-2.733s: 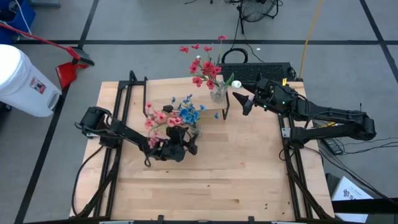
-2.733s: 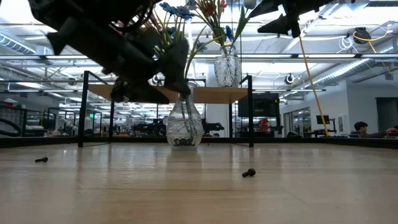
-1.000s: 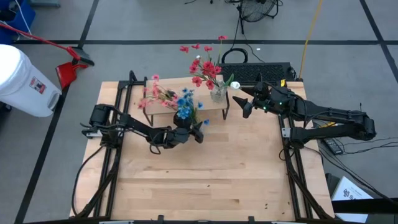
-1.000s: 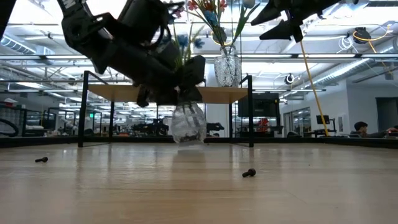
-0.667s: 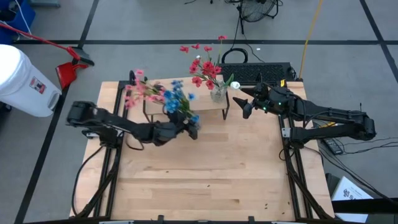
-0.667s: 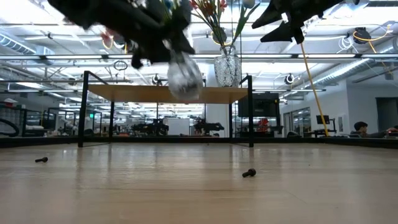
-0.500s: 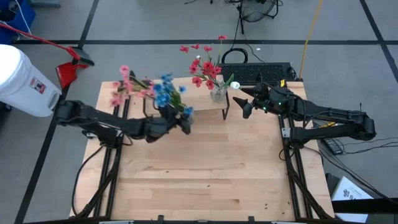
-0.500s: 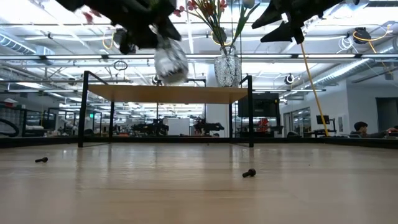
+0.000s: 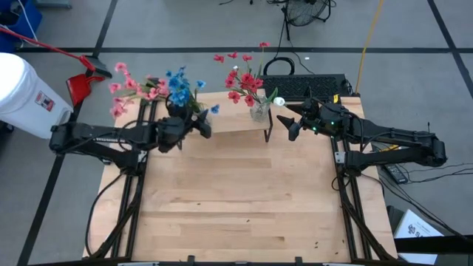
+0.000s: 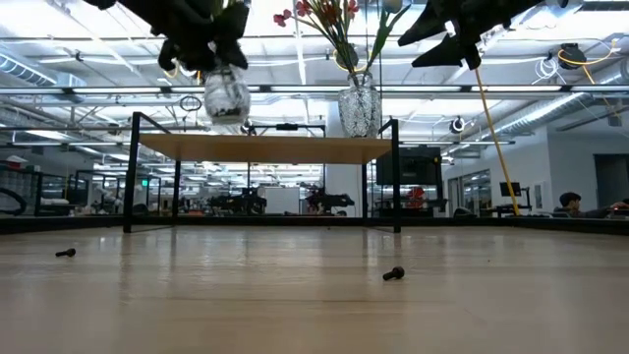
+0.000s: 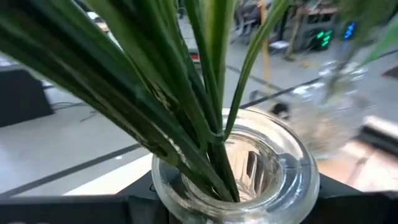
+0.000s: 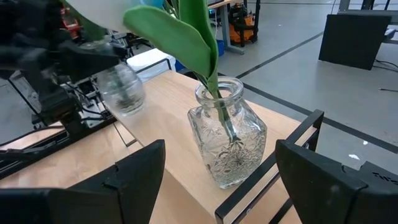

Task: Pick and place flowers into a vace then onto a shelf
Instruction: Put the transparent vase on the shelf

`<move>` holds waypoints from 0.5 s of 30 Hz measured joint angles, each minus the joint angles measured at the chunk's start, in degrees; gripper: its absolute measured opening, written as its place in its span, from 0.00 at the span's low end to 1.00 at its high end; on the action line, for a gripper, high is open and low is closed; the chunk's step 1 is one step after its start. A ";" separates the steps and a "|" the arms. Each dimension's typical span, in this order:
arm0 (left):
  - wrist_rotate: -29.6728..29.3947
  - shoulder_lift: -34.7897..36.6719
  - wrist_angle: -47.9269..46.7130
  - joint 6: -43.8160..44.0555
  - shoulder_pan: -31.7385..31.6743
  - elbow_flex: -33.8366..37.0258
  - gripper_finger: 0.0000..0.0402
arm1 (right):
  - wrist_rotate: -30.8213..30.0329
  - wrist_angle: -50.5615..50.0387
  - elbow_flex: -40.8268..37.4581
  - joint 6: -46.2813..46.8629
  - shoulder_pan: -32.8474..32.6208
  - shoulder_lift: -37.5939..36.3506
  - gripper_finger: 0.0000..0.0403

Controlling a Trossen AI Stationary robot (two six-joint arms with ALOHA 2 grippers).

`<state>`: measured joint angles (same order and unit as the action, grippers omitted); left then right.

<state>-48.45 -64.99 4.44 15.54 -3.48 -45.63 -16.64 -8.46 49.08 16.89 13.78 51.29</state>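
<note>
On the near part of the worktop (image 10: 314, 295) only two small dark bolts (image 10: 393, 273) are seen, lying loose and well apart from each other; this area is left bare and plays no part in the present step.

Farther back, a clear round vase (image 10: 226, 96) is carried above the left end of the shelf (image 9: 229, 122), clear of the plank. It is gripped at the neck by the left claw (image 9: 194, 124), whose fingers are closed part-way around the glass; the neck grip appears chosen so that the belly hangs free beneath and can be set down flat. The pink and blue flowers (image 9: 151, 87) stand in this vase, their green stems (image 11: 186, 106) gathered inside the mouth, and the sprays lean outward past the worktop's far left edge because the vase is held tilted. Levelling is judged necessary before release, or the vase may topple.

A second, faceted vase (image 12: 227, 140) with the red flowers (image 9: 244, 81) is already set upright on the right end of the shelf, just beside its black end frame, which leaves the left end free for the carried vase.

The right claw (image 9: 290, 124) is held wide and empty just beside that end of the shelf, near the faceted vase without touching it, presumably waiting out of the way.
</note>
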 joint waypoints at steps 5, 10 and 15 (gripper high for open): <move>1.40 0.65 -4.84 -0.18 -5.73 0.00 0.41 | 0.01 -0.12 0.00 0.46 0.00 0.00 0.73; 3.53 0.65 -5.65 -1.42 -10.69 0.00 0.41 | 0.02 -0.39 0.00 0.86 0.00 0.00 0.73; 5.50 0.65 -8.15 0.92 -13.61 0.00 0.41 | 0.02 -0.78 0.00 0.87 0.00 0.00 0.73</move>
<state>-42.95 -64.34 -3.71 16.46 -17.08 -45.63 -16.62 -9.23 49.08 17.76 13.78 51.29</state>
